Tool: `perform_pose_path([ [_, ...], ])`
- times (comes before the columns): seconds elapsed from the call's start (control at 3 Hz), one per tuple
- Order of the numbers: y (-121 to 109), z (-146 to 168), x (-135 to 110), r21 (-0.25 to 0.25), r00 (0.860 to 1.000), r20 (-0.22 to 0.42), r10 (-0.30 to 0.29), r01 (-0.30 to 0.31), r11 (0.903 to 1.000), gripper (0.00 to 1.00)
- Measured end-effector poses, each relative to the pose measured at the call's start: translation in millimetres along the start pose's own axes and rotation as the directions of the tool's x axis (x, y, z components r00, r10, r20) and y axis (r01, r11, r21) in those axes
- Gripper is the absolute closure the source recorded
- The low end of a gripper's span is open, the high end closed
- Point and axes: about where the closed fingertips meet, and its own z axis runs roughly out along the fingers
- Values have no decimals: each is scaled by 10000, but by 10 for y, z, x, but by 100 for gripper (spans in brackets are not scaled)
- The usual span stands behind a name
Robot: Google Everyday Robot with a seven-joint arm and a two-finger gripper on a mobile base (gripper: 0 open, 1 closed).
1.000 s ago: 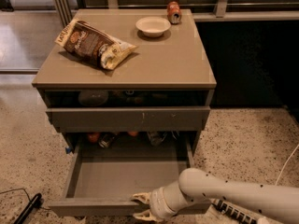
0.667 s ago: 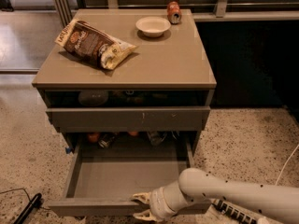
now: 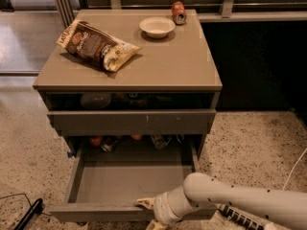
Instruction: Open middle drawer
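The middle drawer (image 3: 128,180) of the grey-brown cabinet (image 3: 129,75) is pulled far out, showing its matte grey inside. Its flat front (image 3: 91,212) is near the bottom edge of the camera view. My gripper (image 3: 148,213) is at that front's top edge, right of centre. One pale finger (image 3: 143,203) hooks over the lip into the drawer and the other sits below, and it is opening to release the front. My white arm (image 3: 230,200) reaches in from the lower right. The taller front with the pale centre mark (image 3: 132,122) is above. The lowest front is hidden.
On the cabinet top lie a chip bag (image 3: 96,44), a white bowl (image 3: 157,26) and an orange can (image 3: 178,12). Several cans and small items (image 3: 112,142) lie at the drawer's back. A black cable (image 3: 26,213) lies on the floor at left and a pale cable (image 3: 293,169) at right.
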Motion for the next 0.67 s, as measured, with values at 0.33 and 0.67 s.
perform_pose_path([
  [0.33, 1, 1, 0, -3, 10000, 1, 0, 0, 10000, 0],
  [0.67, 1, 1, 0, -3, 10000, 1, 0, 0, 10000, 0],
])
